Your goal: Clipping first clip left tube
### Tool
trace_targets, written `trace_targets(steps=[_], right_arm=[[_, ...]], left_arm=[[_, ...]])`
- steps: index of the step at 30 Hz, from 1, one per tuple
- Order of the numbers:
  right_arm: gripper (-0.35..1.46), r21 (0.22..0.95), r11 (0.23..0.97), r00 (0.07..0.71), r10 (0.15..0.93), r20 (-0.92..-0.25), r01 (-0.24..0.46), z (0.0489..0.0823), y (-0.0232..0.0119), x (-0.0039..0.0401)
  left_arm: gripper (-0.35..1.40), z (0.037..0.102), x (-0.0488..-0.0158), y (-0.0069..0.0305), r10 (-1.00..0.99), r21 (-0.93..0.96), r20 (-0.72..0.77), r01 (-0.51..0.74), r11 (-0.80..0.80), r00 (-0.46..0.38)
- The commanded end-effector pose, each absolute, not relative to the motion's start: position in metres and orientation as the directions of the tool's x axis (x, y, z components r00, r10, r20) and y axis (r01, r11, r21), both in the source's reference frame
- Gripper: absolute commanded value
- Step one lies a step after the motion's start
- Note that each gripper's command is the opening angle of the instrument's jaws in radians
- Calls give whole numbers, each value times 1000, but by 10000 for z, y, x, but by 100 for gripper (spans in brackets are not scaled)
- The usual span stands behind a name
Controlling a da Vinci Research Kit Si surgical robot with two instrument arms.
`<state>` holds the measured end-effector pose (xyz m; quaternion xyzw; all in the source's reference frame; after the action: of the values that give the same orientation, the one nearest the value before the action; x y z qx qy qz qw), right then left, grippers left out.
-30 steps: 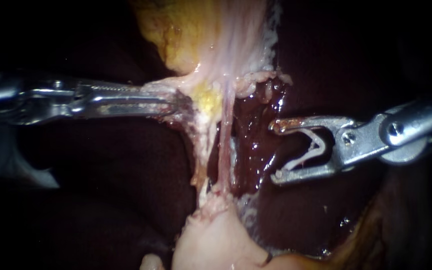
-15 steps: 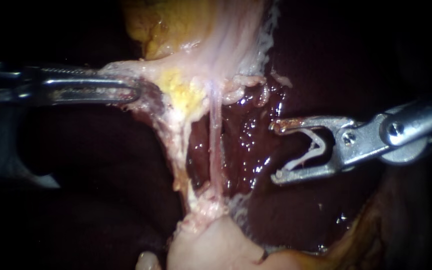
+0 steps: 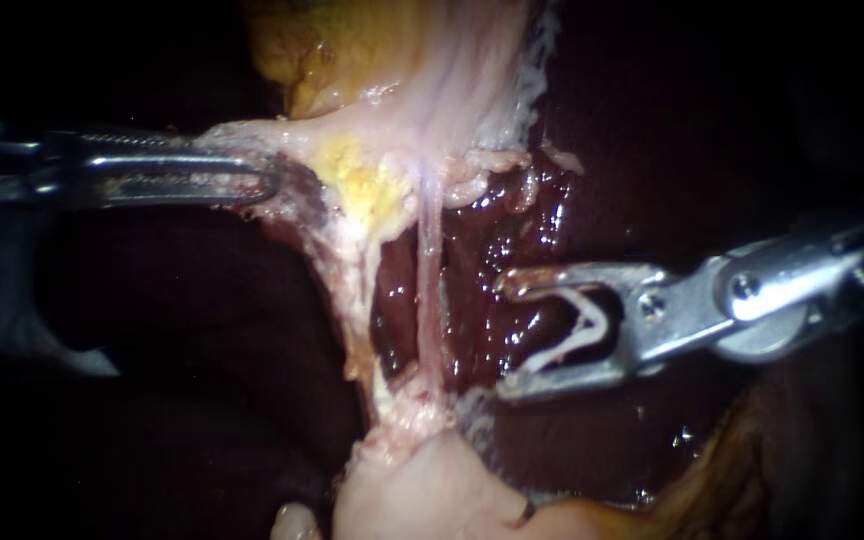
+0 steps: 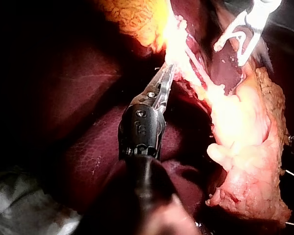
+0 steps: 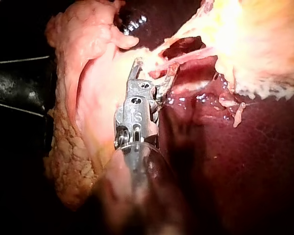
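1. Endoscope view: light pools mid-scene. Pale tissue (image 3: 372,130) and tube (image 3: 430,290) are bright; the surroundings drop to near black left, right and far.
2. Wet liver (image 3: 512,240) behind the tube shows scattered glare specks.
3. Right instrument (image 3: 504,338) has hard highlights on its metal, and the white clip (image 3: 577,335) in its jaws stands out. Left instrument (image 3: 270,180) is dimmer, its shaft lost in the dark at left.
4. Left wrist view: pale tissue ahead of the left instrument is blown out yellow-white. The right instrument's tip glares; the near shaft and liver sit in deep shadow.
5. Right wrist view: far pale tissue is overexposed, with glare dots on the liver. The instrument's shadow lies on the liver beside it; the near shaft is dark.
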<state>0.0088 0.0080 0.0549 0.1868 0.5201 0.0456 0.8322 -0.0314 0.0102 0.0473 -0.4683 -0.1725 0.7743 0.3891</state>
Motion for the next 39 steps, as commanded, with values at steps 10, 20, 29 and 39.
trace_targets(steps=[10,20,29,39], right_arm=[[45,443,888,461,344,-818,124,567,57,130],[45,487,869,472,396,-788,84,610,53,144],[45,504,861,475,418,-774,64,634,62,149],[45,519,849,446,428,-786,100,648,57,168]], left_arm=[[-35,473,-314,102,765,-631,-591,-443,-637,-258],[-35,472,-315,101,765,-631,-590,-444,-636,-258],[-35,471,-316,100,765,-630,-590,-445,-636,-257],[-35,470,-316,100,765,-630,-590,-446,-636,-257]])
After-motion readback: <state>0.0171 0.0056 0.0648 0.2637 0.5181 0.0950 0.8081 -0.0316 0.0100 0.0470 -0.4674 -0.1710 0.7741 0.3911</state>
